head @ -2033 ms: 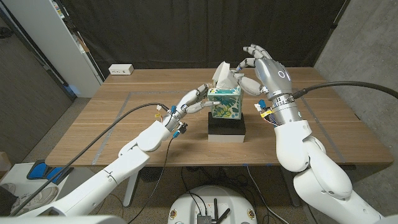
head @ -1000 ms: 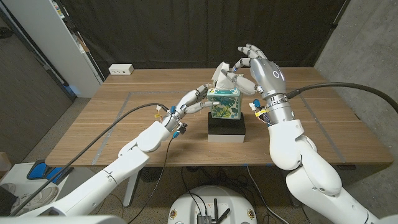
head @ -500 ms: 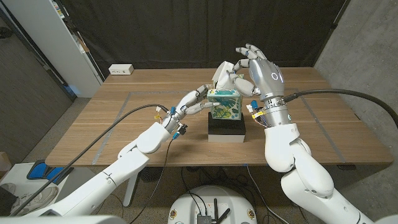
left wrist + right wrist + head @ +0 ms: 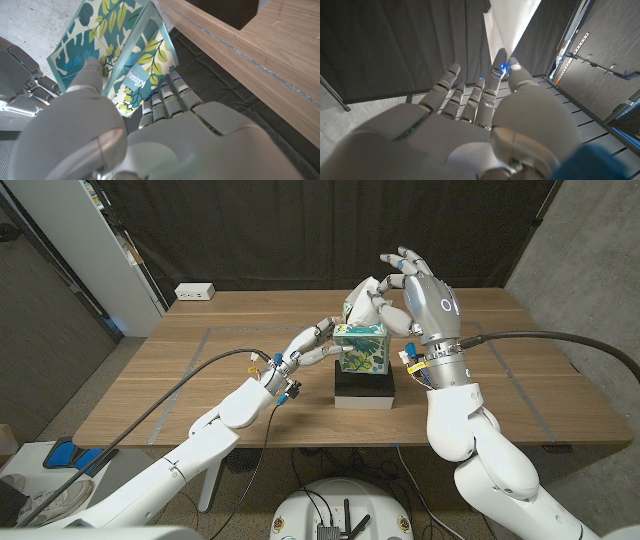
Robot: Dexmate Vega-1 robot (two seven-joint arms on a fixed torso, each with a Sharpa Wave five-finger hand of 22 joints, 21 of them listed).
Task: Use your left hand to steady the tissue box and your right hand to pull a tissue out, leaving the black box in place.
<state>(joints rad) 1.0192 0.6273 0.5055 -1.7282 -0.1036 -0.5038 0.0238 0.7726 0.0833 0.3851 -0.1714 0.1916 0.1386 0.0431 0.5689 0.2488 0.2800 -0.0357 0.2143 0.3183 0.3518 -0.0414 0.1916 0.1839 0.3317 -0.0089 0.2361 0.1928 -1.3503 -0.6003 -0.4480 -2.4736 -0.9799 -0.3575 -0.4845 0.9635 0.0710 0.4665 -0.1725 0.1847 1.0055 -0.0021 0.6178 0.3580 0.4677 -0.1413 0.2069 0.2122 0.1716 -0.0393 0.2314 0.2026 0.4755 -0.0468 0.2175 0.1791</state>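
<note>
The tissue box (image 4: 364, 348), teal with a leaf print, stands on the black box (image 4: 364, 387) at the table's middle. My left hand (image 4: 312, 342) reaches in from the left and grips the tissue box's left side; in the left wrist view the thumb lies on one face of the tissue box (image 4: 118, 53) and the fingers on the adjoining one. My right hand (image 4: 413, 292) hovers above the box with its thumb and index finger on the white tissue (image 4: 353, 306) that sticks up from the top. In the right wrist view the tissue (image 4: 512, 25) is pinched between thumb and index finger.
A white power strip (image 4: 194, 292) lies at the table's back left corner. A white cabinet (image 4: 95, 242) stands beyond the table (image 4: 200, 380) on the left. A black cable (image 4: 190, 380) runs along my left arm, another (image 4: 560, 340) off my right wrist.
My right hand has stayed over the box top and closed its thumb and index finger on the tissue, which now shows less. The left hand and both boxes have stayed put.
</note>
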